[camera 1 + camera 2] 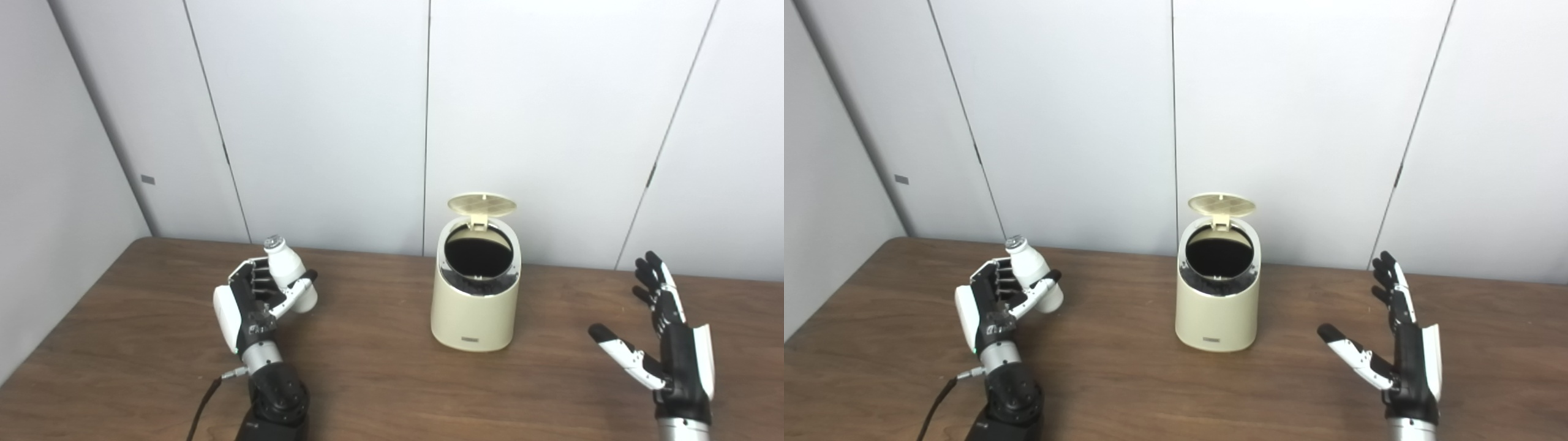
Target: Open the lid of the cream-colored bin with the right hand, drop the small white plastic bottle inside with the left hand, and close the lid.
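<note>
Grey wall panels behind a brown wood-grain desk (pixel 380 380). Left eye view: cream-colored round plastic bin (pixel 474 293) mid-desk, hinged lid (pixel 482 205) up, mouth dark. Left hand (pixel 257 300) grasps small white plastic bottle (pixel 288 272), well left of bin. Right eye view: right hand (pixel 1399 349) released, fingers spread, right of bin. Suggest carrying bottle over the mouth before letting go; keep clear of lid.
</note>
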Action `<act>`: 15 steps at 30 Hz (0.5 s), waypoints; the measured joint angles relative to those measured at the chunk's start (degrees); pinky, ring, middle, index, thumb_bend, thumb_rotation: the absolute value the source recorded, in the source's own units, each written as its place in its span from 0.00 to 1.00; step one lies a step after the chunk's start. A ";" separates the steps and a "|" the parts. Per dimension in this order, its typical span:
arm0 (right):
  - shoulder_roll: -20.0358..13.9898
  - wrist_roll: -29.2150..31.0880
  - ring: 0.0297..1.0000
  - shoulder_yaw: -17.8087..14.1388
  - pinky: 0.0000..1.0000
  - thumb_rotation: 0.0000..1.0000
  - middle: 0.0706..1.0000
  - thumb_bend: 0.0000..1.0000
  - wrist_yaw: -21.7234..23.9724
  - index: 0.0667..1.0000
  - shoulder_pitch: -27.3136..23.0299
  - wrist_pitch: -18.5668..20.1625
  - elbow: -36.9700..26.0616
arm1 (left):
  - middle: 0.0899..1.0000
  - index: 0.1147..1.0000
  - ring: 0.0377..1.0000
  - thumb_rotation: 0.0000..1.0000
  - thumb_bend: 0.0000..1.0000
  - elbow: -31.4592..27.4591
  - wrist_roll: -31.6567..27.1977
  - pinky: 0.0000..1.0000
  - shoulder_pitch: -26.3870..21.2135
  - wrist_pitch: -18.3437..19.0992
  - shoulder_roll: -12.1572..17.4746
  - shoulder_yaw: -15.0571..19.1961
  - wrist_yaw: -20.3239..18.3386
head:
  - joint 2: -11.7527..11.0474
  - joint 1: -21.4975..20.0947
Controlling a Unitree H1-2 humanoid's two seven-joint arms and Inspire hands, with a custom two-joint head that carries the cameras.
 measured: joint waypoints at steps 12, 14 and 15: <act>0.03 -0.05 0.91 -0.04 0.87 0.55 0.90 0.71 0.12 0.93 0.11 -0.01 -0.16 | 0.61 0.41 0.75 0.04 0.52 -24.82 -2.17 0.73 4.08 1.85 -2.57 -4.40 -11.13 | 0.00 -0.17; 0.08 -0.09 0.90 0.01 0.86 0.55 0.90 0.71 0.12 0.93 0.08 -0.01 -0.09 | 0.55 0.41 0.77 0.04 0.52 -27.55 -2.22 0.81 4.48 1.90 -2.98 -5.00 -13.10 | -0.09 -0.35; 0.10 -0.10 0.91 0.01 0.86 0.55 0.90 0.72 0.12 0.94 0.08 -0.01 -0.07 | 0.56 0.41 0.78 0.04 0.52 -28.70 -2.22 0.85 4.58 1.91 -3.15 -5.19 -13.68 | -0.09 -0.44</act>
